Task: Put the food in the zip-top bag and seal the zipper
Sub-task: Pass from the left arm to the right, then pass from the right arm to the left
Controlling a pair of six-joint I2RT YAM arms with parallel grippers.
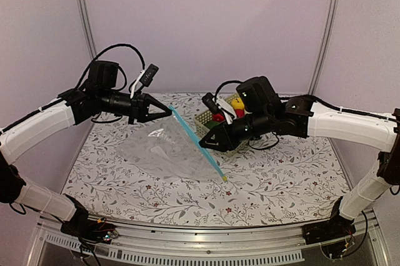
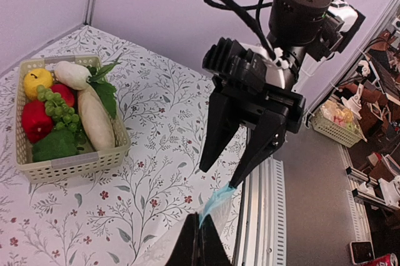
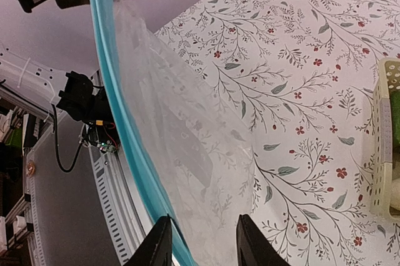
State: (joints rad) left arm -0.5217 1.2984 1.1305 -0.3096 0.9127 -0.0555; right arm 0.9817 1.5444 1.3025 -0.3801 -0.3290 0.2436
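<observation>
nearest the arm bases, the lower end of the zipper (image 1: 212, 165) hangs free, low over the floral table (image 1: 281, 178); whether it touches the cloth i cannot tell. from there the light-blue strip climbs up and to the left, stretched straight in the air. the zip-top bag (image 1: 156, 150) droops from it toward the left, its clear body sagging onto the tabletop.

about halfway up the strip sits the right gripper (image 1: 204, 143), its fingers (image 3: 159, 244) spread apart. its wrist view shows the bag's blue edge passing between them, close beside one finger and not squeezed.

farther up, the left gripper (image 1: 167, 112) is pressed together on the top end of the zipper, pinching it at the fingertips.

just behind the right gripper, toward the far side of the table, stands the basket (image 2: 75, 163). the food (image 2: 56, 110) lies inside it: a white radish (image 2: 94, 116), a yellow apple (image 2: 37, 80), and red and green pieces.
</observation>
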